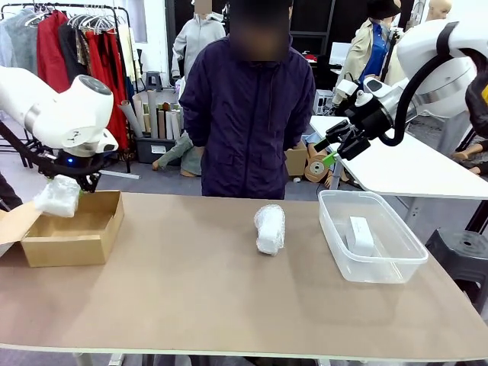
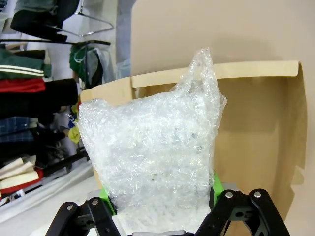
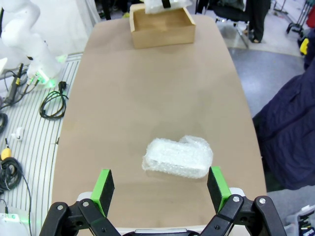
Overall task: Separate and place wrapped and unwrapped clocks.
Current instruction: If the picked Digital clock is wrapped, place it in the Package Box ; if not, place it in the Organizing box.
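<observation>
White wrapped clock [image 2: 152, 147] clamped in L end effector [image 2: 160, 194].

Clothes rack [image 1: 84, 38] and floor cables [image 3: 51, 104] suggest a lab.

The bench [image 1: 191, 297] is plain tan and the box [image 1: 65, 248] cardboard brown. The lifted wrapped clock [image 1: 57, 196] and the lying wrapped clock [image 1: 269, 229] are crinkly translucent white, the bare clock [image 1: 360, 235] smooth white, and the tub [image 1: 377, 271] clear. The left end effector [image 2: 160, 196] and right end effector [image 3: 161, 187] are black with 2 green pads each. The jacket [image 1: 244, 114] is dark navy.
</observation>
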`<state>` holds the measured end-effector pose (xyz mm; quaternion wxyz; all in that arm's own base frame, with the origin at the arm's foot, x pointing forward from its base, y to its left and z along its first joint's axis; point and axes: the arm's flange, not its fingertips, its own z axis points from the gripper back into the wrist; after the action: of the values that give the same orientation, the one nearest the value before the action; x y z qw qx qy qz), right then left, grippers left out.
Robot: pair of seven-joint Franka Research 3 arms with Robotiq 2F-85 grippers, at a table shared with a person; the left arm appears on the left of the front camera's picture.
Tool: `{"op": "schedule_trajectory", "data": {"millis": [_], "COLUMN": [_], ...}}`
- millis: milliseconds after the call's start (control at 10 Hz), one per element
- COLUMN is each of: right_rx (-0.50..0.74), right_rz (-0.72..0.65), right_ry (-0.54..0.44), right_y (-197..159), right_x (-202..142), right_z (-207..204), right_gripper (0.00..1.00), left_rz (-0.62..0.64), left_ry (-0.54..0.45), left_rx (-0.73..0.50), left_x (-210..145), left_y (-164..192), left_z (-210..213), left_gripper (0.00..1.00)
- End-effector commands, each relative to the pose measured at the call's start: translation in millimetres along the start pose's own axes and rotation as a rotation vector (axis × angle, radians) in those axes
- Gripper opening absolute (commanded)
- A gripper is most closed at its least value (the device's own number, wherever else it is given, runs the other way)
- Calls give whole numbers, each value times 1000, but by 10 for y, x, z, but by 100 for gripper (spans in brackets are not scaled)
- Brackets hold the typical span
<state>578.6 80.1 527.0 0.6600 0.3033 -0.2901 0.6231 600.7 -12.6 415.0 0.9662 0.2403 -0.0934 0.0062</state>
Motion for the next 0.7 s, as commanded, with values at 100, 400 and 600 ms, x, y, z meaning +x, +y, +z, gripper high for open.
{"op": "schedule_trajectory", "data": {"millis": [100,400,600], "right_rx": [-1,-1,-1], "right_rz": [3,3,3], "right_ry": [5,5,5], "right_y": [18,18,18], "right_x": [16,16,16], "right_z": [11,11,11], "right_gripper": [100,100,100], "left_rz": [-47,-87,-92], "left_ry": [37,83,105], "left_rx": [1,17,3], "left_x": [62,23,-55], "left_y": [-62,-191,-225], "left_z": [-96,-243,-306], "left_gripper": [0,0,0]}}
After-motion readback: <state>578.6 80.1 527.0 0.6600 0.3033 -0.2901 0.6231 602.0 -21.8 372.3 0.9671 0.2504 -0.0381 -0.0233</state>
